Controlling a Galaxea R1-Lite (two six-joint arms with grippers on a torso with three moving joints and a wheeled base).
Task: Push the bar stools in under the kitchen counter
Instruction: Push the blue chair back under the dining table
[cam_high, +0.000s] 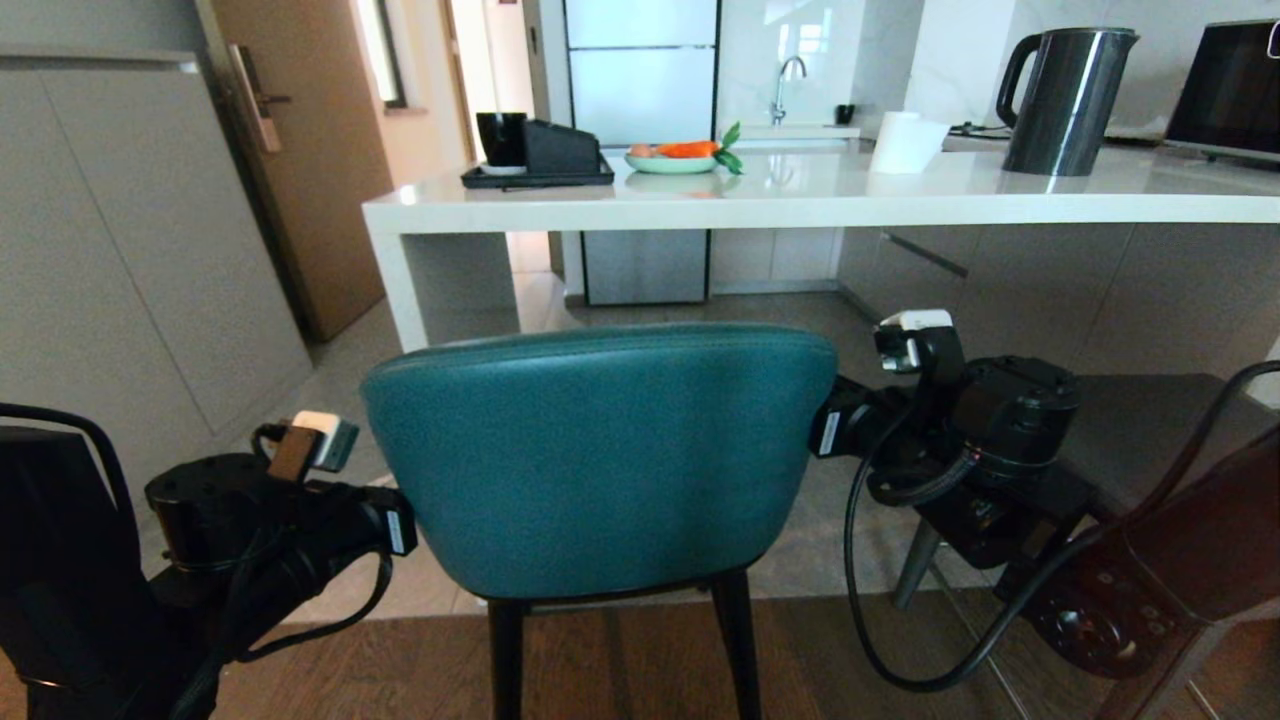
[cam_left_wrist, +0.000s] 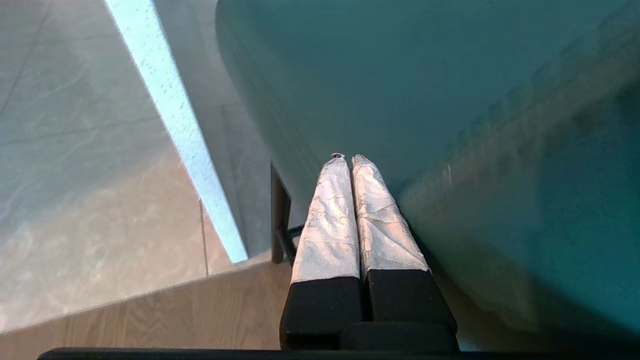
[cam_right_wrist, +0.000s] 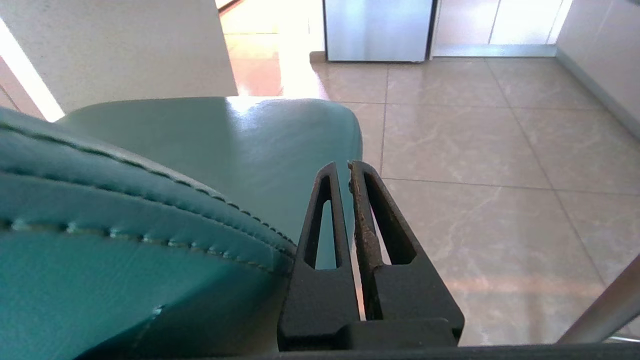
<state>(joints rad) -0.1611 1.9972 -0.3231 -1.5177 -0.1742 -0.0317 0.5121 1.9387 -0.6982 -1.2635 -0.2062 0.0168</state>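
Teal stool (cam_high: 600, 450) stands short of the counter (cam_high: 800, 200). Left hand (cam_left_wrist: 348, 159) and right hand (cam_right_wrist: 348, 164), both closed empty, flank its backrest for pushing.

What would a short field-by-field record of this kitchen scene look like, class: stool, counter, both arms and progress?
Stool: teal stool, backrest facing the camera, standing short of the counter, not yet under it.
Counter: kitchen counter, white slab, bearing a kettle, a paper roll, a fruit plate and a black tray.
Left gripper: fingers shut, beside the backrest's left edge.
Right gripper: fingers shut, beside the backrest's right edge.
Floor: tile under the counter, wood nearer the robot.
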